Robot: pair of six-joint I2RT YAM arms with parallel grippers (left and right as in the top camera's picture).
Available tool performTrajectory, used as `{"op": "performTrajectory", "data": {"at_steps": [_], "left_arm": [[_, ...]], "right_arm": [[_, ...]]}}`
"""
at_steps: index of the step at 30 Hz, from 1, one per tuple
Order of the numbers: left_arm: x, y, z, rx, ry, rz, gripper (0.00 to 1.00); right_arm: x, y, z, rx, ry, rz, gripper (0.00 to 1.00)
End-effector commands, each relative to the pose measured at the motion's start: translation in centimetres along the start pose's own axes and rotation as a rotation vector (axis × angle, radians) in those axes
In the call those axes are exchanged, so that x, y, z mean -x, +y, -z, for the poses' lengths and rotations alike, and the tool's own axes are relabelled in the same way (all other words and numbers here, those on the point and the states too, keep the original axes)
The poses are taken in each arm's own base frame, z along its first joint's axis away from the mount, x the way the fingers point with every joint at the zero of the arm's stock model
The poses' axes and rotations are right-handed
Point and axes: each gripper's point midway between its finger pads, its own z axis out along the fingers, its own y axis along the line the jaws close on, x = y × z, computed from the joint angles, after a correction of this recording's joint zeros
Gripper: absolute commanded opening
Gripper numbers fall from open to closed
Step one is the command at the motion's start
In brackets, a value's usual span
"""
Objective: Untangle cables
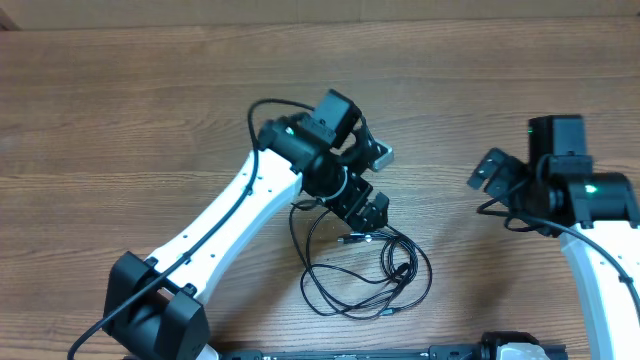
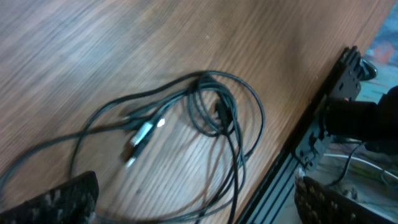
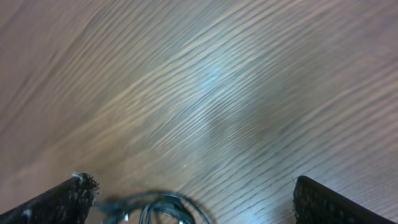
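The cables [image 1: 365, 272] are thin black cords lying in overlapping loops on the wooden table, near the front edge at the middle. My left gripper [image 1: 365, 212] hovers just behind the bundle, open, with nothing between its fingers. In the left wrist view the cables [image 2: 211, 106] spread out ahead of the left gripper [image 2: 199, 208], and a silver plug [image 2: 142, 134] lies among them. My right gripper [image 1: 486, 176] hangs open over bare wood to the right of the bundle. The right wrist view shows a blurred loop of cables [image 3: 165, 208] low between the wide-apart fingers of the right gripper [image 3: 202, 205].
A black rail [image 1: 400, 352] runs along the table's front edge just beyond the loops; it also shows in the left wrist view as the rail [image 2: 311, 143]. The left arm's own thick cable [image 1: 262, 110] arcs beside its wrist. Bare wooden table [image 1: 120, 120] lies to the left and behind.
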Motion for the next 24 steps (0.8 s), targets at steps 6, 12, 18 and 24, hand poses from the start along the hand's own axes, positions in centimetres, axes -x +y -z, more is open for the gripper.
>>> {"op": "performTrajectory", "data": {"at_steps": [6,12,18,24], "left_arm": [[-2.9,-1.6,-5.2,-0.067,0.059,0.136,1.0],[-5.2,-0.8,-8.6,0.024,0.082,0.339,0.94],[-5.2,-1.2,-10.9,0.013,0.026,0.394,0.73],[-4.8,-1.0,-11.6,0.079,-0.025,0.447,0.98]], "right_arm": [[2.5,-2.5,1.0,-0.005,-0.055,-0.167,1.0],[2.8,-2.7,1.0,-0.005,-0.061,-0.178,1.0],[2.8,-2.7,1.0,-0.005,-0.06,-0.178,1.0],[2.8,-2.7,1.0,-0.005,-0.06,-0.178,1.0]]}}
